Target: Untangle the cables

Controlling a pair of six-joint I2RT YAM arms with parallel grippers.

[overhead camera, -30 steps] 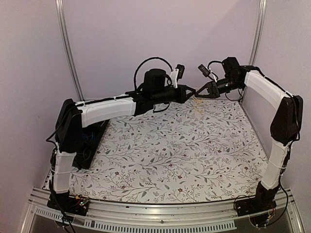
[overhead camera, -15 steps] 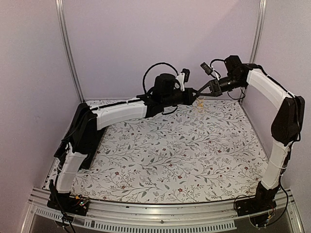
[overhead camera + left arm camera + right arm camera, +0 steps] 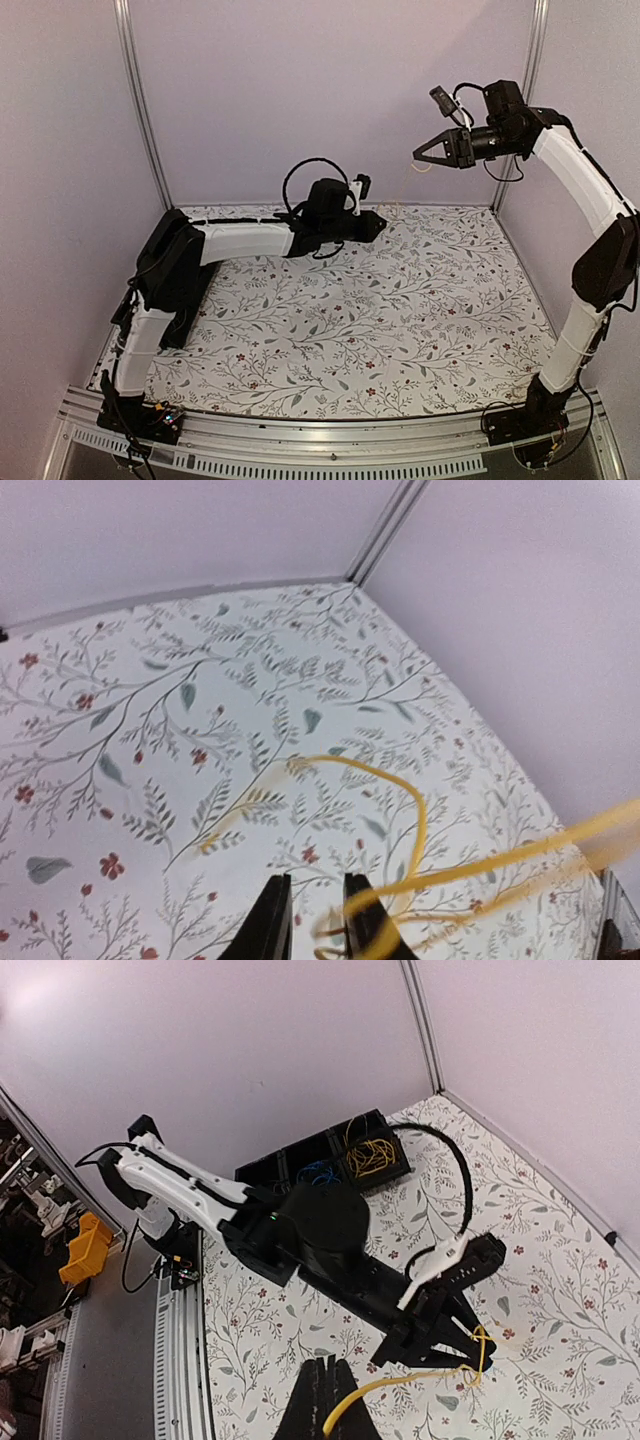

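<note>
My right pincer (image 3: 420, 156) is clamped shut on one end of the yellow cable (image 3: 395, 1384), and it now sits high above the worktop, right of the middle. A second ago it was lower, nose to nose with the left pincer (image 3: 381, 225). In that time the left arm dropped partway to the cloth, and its jaws, which were closed, have eased to a narrow gap.

The cable now runs in a slack line from the raised pincer down to the left fingertips (image 3: 362, 920). A loose loop hangs over the floral cloth just ahead of them, and a small knot of yellow sits right at the gap. I cannot tell whether the left jaws pinch that strand or only cradle it.

I read this as the pull-apart stroke: one end lifted away while the other side lets go, so the strand can slide free. If the knot at the left tips snags, the lift will tighten it instead of clearing it.

More yellow and blue wires lie in the black bins (image 3: 340, 1157) beside the left arm, well away from this strand
</note>
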